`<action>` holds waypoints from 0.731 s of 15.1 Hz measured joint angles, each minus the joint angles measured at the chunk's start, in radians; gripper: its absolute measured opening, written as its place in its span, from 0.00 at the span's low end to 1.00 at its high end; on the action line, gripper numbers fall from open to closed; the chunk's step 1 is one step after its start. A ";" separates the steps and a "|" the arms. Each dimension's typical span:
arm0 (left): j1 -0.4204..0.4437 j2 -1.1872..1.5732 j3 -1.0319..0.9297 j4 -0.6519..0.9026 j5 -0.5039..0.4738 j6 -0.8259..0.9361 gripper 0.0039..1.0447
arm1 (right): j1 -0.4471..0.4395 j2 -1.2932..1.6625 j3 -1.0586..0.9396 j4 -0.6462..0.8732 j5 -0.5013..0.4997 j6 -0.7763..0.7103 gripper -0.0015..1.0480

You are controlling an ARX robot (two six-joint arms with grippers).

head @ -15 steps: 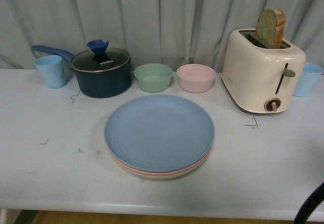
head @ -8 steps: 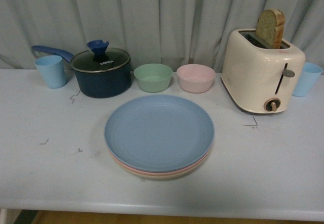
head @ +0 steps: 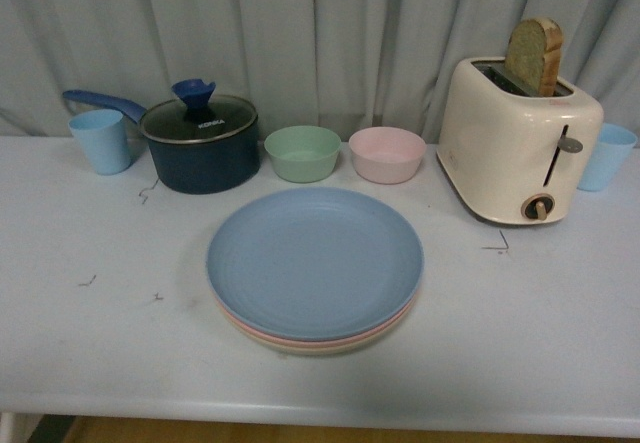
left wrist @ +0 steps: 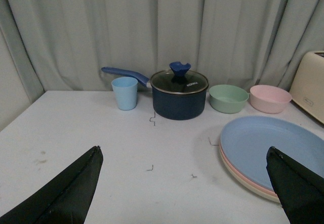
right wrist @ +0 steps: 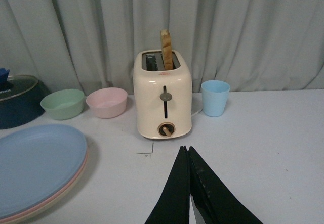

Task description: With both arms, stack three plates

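The three plates lie in one stack in the middle of the table. The light blue plate (head: 315,258) is on top, the pink plate (head: 262,334) under it, the cream-beige plate (head: 330,348) at the bottom. The stack also shows in the left wrist view (left wrist: 271,153) and in the right wrist view (right wrist: 35,166). Neither arm shows in the front view. My left gripper (left wrist: 185,153) is open and empty, held above the table to the left of the stack. My right gripper (right wrist: 186,149) is shut on nothing, above the table in front of the toaster.
At the back stand a blue cup (head: 100,140), a dark blue lidded pot (head: 200,143), a green bowl (head: 302,152), a pink bowl (head: 387,153), a cream toaster (head: 518,138) with a slice of bread (head: 535,55), and a second blue cup (head: 605,156). A curtain hangs behind.
A black piece of the right arm at the front view's lower right corner one second ago has left the view. The plates have not moved.
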 joint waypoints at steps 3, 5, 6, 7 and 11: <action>0.000 0.000 0.000 0.000 0.000 0.000 0.94 | 0.000 -0.108 0.000 -0.097 0.000 0.000 0.02; 0.000 0.000 0.000 0.000 0.000 0.000 0.94 | 0.000 -0.195 0.000 -0.180 0.000 0.000 0.02; 0.000 0.000 0.000 0.000 0.000 0.000 0.94 | 0.000 -0.205 0.000 -0.190 0.000 0.000 0.02; 0.000 0.000 0.000 0.000 0.000 0.000 0.94 | 0.000 -0.220 0.000 -0.204 0.000 0.000 0.02; 0.000 0.000 0.000 0.000 0.000 0.000 0.94 | 0.000 -0.324 -0.001 -0.304 0.000 0.000 0.02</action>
